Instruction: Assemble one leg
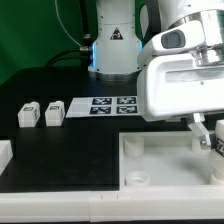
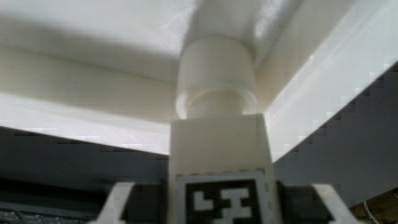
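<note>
Ext view: white glossy arm housing [image 1: 185,80] fills upper R of frame, boxy w/ rounded edges. Two-finger gripper [image 1: 207,138] hangs below it, over the near right corner of the large white square tray-like plastic panel [image 1: 160,162] near the ext view's R. Panel is smooth and matte w/ a raised rim and a shallow recessed floor. Round corner socket [image 1: 135,180] visible at its near corner. Panel lies flat on the black matte table [image 1: 60,165].

Wrist view: held leg [image 2: 222,150], a small white plastic block w/ flat faces and straight edges. Black-and-white square tag [image 2: 222,200] on the face toward cam. Far end of the block carries a smooth cylindrical peg [image 2: 222,75] w/ rounded tip. Peg sits at the mouth of the panel's round corner socket, in an angled corner. Cannot tell if it is seated or only touching.

Pincer state: pale fingers [image 2: 125,205] flank the block on both sides at the tag end, no gap seen, so clamped on the held leg.

Other items, ext view:
- Two loose legs [image 1: 28,115] and [image 1: 53,112], same white blocks w/ tags, side by side near the ext view's L, apart from the panel.
- Marker board [image 1: 100,105], thin, flat, white, w/ printed tags, just beside them.
- White part [image 1: 4,152] cut off at the L edge, shape unclear.
</note>
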